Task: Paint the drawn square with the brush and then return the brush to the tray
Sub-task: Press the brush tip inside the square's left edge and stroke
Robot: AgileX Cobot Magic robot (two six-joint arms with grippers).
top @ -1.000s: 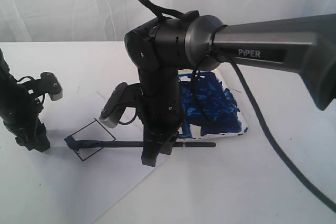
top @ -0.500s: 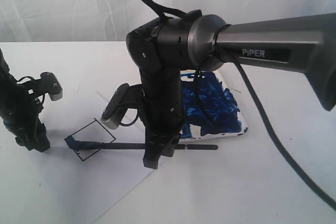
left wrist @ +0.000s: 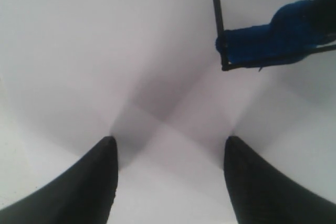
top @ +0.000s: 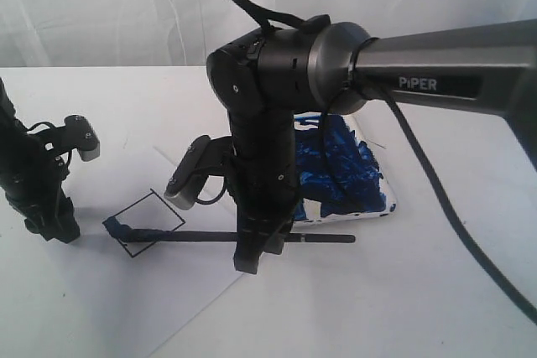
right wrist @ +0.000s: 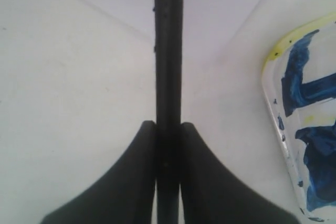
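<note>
Black brush [top: 201, 237] pinched mid-handle by right gripper [top: 253, 251], tip inside drawn square [top: 149, 214].

A white table [top: 377, 308] fills the view from 3 through 6 to 9 o'clock. A pleated white curtain [top: 126, 6] closes the rear at 12 o'clock. Lighting is bright, with soft shadows.

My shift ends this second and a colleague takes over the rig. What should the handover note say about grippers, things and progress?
Right gripper: shut on the long thin black paintbrush, gripped mid-handle, brush lying nearly flat.
Left gripper: open, empty, low beside the square.
Brush tip: at one corner of the small black-outlined drawn square.
Blue-smeared white tray: behind the right arm.
Done: one blue dab at that corner.
Left: fill the square, return brush to tray.
</note>
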